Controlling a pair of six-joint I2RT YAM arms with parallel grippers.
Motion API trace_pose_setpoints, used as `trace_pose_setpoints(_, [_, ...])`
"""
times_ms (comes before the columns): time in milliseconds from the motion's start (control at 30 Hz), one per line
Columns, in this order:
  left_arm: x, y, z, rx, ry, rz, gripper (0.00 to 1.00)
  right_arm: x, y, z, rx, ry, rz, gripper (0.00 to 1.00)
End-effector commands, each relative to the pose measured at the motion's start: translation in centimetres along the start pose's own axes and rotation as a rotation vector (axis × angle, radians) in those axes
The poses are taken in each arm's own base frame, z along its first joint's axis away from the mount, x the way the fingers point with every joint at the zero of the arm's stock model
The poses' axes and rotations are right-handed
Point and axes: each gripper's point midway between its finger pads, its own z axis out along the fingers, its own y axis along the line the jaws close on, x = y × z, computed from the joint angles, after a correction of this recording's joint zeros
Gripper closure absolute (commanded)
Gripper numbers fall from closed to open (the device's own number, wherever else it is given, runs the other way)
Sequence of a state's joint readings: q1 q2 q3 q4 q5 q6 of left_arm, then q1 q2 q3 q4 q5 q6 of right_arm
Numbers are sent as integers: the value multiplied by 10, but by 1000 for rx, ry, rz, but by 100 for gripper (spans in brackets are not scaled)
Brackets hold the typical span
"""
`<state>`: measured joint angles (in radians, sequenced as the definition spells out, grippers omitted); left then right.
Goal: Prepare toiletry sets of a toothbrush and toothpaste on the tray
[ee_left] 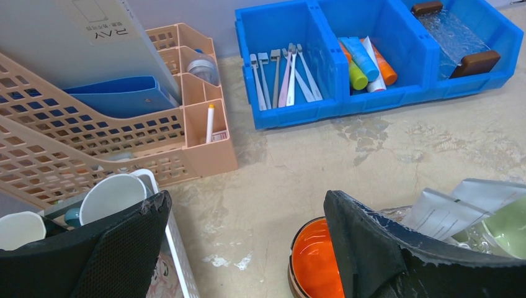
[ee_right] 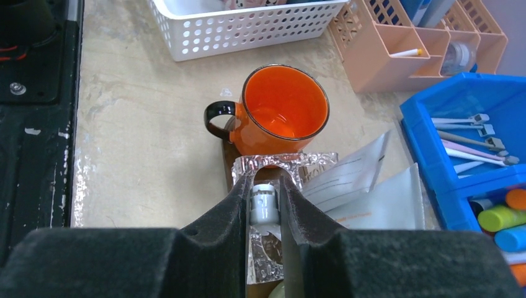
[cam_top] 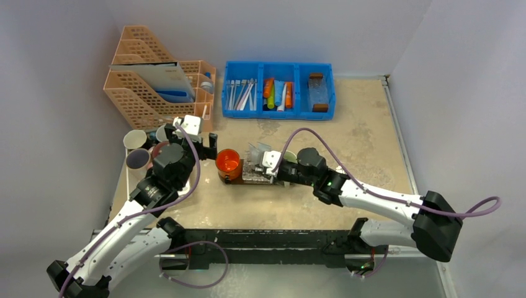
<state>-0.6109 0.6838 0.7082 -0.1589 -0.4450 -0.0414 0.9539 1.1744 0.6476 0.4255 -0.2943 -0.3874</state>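
Note:
My right gripper [ee_right: 265, 186] [cam_top: 265, 169] is shut on a small pale grey-white squeeze tube [ee_right: 265, 205], gripping it by its cap end. It holds the tube well above crinkled foil wrapping [ee_right: 267, 264] on the dark brown tray [ee_right: 227, 158] [cam_top: 231, 180]. Most of the tray is hidden by what lies on it. Several white-handled toothbrushes [cam_top: 242, 93] [ee_left: 282, 74] [ee_right: 471, 133] lie in the left compartment of the blue bin. My left gripper [ee_left: 248, 205] [cam_top: 200, 141] is open and empty, above the table left of the tray.
An orange mug [cam_top: 228, 162] [ee_right: 285, 108] [ee_left: 316, 261] stands on the tray's left end. White sachets [ee_right: 366, 180] and a pale green cup [ee_left: 505, 226] lie by it. Coloured tubes [cam_top: 277, 93] fill the bin's middle. A peach organiser [cam_top: 155, 87], a white basket [ee_right: 248, 25] and cups [cam_top: 136, 149] stand left.

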Motion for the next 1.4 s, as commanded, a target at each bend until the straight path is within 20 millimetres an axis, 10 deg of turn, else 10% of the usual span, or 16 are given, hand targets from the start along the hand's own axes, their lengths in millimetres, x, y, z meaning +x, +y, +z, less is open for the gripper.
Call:
trace_pose_setpoints(0, [-12,0,-1,4,-29,-19,7,-17,-2,-4,-6,-79,55,100])
trace_pose_setpoints(1367, [-15,-5,5,18,-33,-7,8,-4,3,-1,-32,-227,83,100])
